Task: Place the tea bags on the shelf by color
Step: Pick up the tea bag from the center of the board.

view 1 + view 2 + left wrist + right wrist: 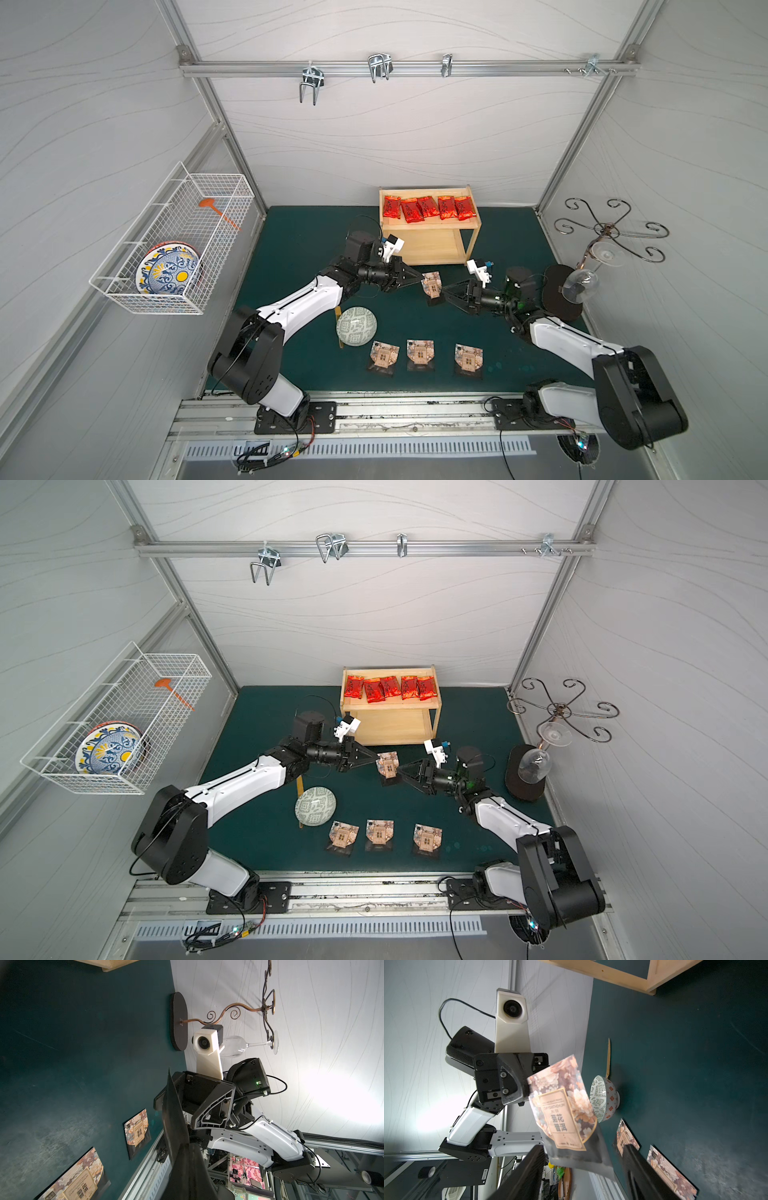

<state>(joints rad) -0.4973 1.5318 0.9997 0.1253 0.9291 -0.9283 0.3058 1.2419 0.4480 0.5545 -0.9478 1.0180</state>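
The jaws of the left gripper (pixel 421 279) are closed on a corner of one black-edged tea bag (pixel 431 286), held above the green mat (pixel 299 232); those of the right gripper (pixel 444 291) are spread either side of it. Behind, the shelf (pixel 432 247) is shown with five red tea bags (pixel 430 207) on its upper tier. Three loose tea bags (pixel 420 353) are laid flat on the mat.

txt: "菊花普洱" + "CHRYSANTHEMUM" – legible | on: tea bag (pixel 564 1113) front
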